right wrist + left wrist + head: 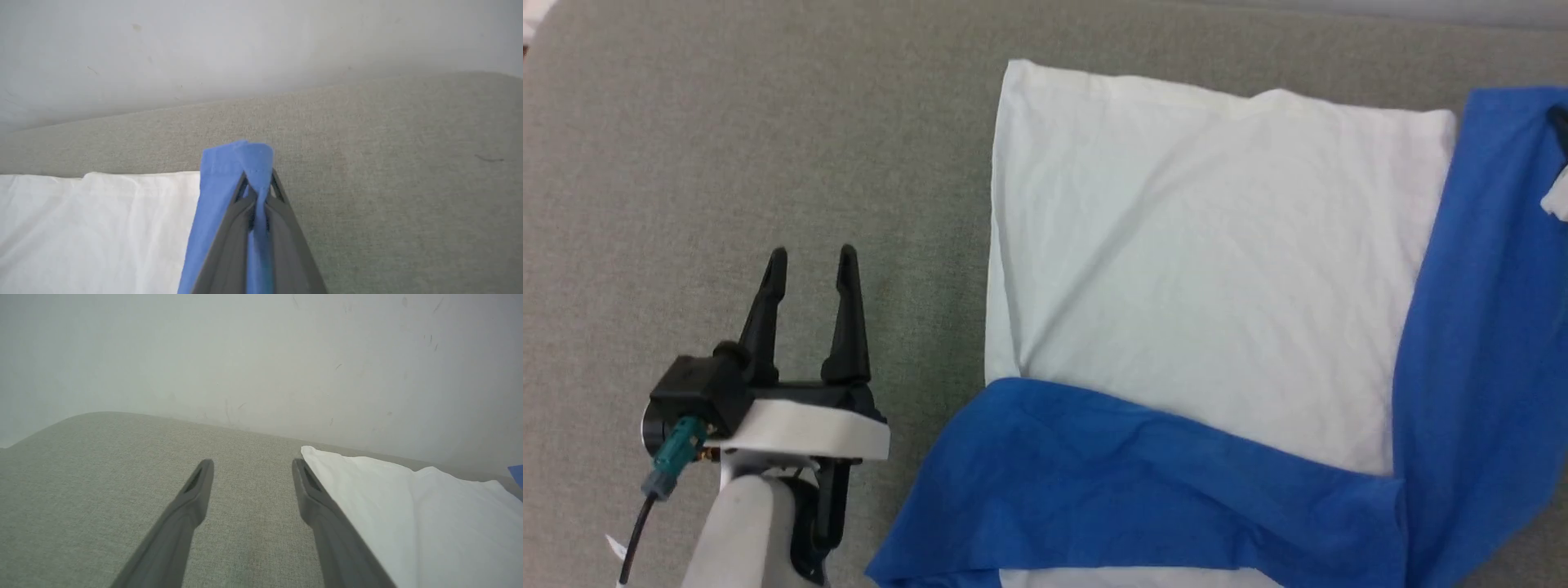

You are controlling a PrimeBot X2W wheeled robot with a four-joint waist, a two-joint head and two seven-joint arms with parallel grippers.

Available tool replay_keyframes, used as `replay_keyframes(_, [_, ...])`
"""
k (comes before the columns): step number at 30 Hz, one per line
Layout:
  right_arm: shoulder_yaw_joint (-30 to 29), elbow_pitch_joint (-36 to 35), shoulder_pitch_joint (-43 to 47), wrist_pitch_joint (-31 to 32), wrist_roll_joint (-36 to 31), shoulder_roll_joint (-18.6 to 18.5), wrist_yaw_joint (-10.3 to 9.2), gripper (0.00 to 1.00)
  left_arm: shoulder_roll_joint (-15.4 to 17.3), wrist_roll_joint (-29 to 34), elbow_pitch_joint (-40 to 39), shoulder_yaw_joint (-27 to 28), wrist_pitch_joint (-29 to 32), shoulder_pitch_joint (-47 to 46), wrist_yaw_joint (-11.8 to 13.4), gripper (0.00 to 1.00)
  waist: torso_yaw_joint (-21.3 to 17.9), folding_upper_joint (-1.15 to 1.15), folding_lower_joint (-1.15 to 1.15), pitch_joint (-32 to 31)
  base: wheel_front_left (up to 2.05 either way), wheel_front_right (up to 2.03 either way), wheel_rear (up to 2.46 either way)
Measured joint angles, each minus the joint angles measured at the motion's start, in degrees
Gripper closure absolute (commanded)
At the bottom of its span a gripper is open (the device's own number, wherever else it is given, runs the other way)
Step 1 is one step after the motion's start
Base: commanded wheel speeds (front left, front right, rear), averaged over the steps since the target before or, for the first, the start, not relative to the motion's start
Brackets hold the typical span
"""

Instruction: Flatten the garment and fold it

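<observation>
Light soft and even in all my views, source unclear. No glare, no hard shadows.

Head view: mild overall blur. White of shirt bright, creases show as faint grey shading. Thin shadow along its left edge on table.

Left wrist view: my fingers near lens, soft-edged. Wall hazy, uneven grey. Table's far edge bows from wide-angle bend.

Right wrist view: my right gripper and blue sleeve out of focus at bottom. Table weave sharper mid-frame.
</observation>
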Motion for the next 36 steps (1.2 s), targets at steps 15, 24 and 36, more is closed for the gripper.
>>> replay_keyframes(15, [14.03, -31.92, 14.79, -3.03, 2.01, 5.95, 0.00, 1.00, 1.59, 0.16, 0.79, 1.04, 1.78, 7.39, 0.59, 0.00, -4.00, 0.00, -0.02, -13.38, 0.00, 0.00, 0.00])
replay_keyframes(24, [29.61, -38.96, 24.49, -1.69, 6.66, 16.46, 0.00, 1.00, 1.64, -0.01, -0.43, 0.30, 3.50, 8.43, 1.04, 0.00, -5.45, 0.00, -0.02, -19.18, 0.00, 0.00, 0.00])
replay_keyframes(36, [50.36, -26.24, 29.06, -9.71, 18.29, 18.64, 0.00, 1.00, 0.99, -0.45, -0.45, -1.12, 3.65, 8.49, 1.10, 0.00, -2.99, 0.00, -0.01, -17.87, 0.00, 0.00, 0.00])
